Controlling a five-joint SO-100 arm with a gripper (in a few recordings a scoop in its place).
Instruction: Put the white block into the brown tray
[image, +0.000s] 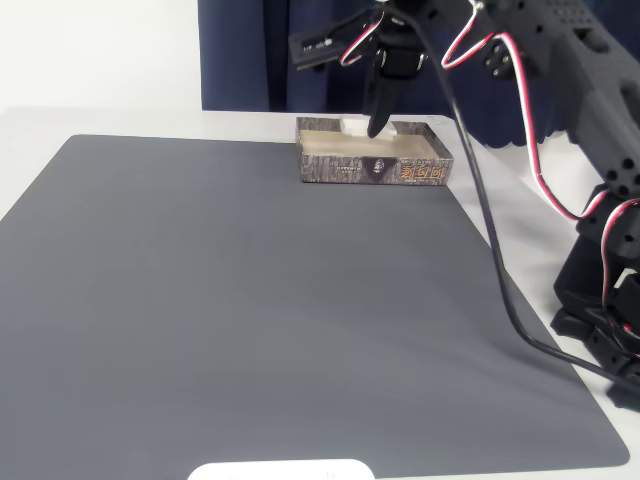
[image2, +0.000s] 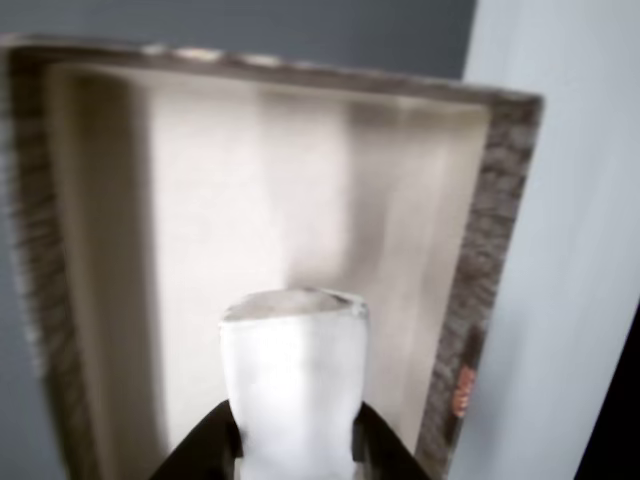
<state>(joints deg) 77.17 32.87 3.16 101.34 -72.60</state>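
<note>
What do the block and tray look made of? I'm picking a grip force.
The white block, held in the pincer, looks like matte rubber or soft plastic: rounded edges, no gloss, eraser-like. The brown tray seems to be printed cardboard or thin board: flat wood-grain pattern with printed marks, pale cream inside. Neither is certain.

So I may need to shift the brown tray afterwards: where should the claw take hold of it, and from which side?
Probably from above, pinching one wall. The brown tray sits flat and open-topped on the grey mat, likely too wide to span, so a thin upright wall suits. The front long wall looks easiest; the claw is over the tray now, shut on the white block.
</note>
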